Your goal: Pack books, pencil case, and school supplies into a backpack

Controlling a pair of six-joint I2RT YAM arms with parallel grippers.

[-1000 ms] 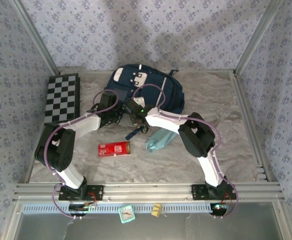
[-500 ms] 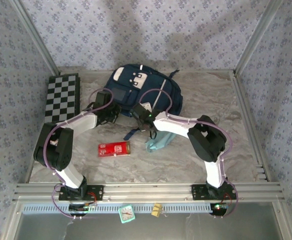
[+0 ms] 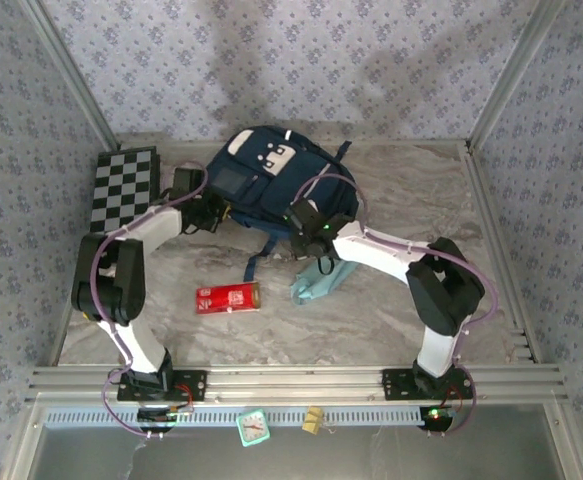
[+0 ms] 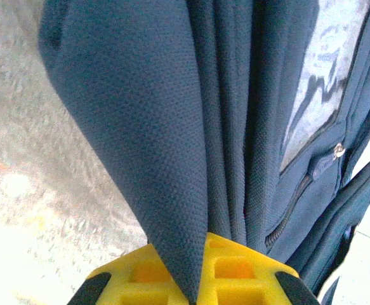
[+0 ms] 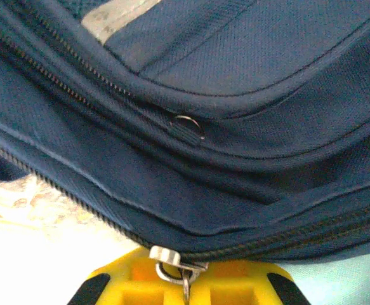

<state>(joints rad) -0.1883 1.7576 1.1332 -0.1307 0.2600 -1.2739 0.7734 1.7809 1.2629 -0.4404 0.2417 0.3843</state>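
Navy-blue fabric backpack (image 3: 271, 175) sits at twelve o'clock overhead; small red rectangular box (image 3: 228, 297) and soft teal fabric pouch (image 3: 321, 281) wait near six, unpacked. Left wrist: my left gripper (image 4: 191, 283) pinches a fold of its cloth. Right wrist: right gripper (image 5: 185, 286) clamped on the metal zip pull (image 5: 167, 255). I reckon we're unzipping; next, drag that pull along its track, cloth held taut.

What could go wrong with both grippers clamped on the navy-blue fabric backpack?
The right gripper grips only the small metal zipper pull, which might slip out. The left gripper pinches a thin fold of the navy-blue fabric backpack; if that slides free, the backpack may drag rather than unzip. The light teal fabric pencil case lies by the right arm and could get swept.
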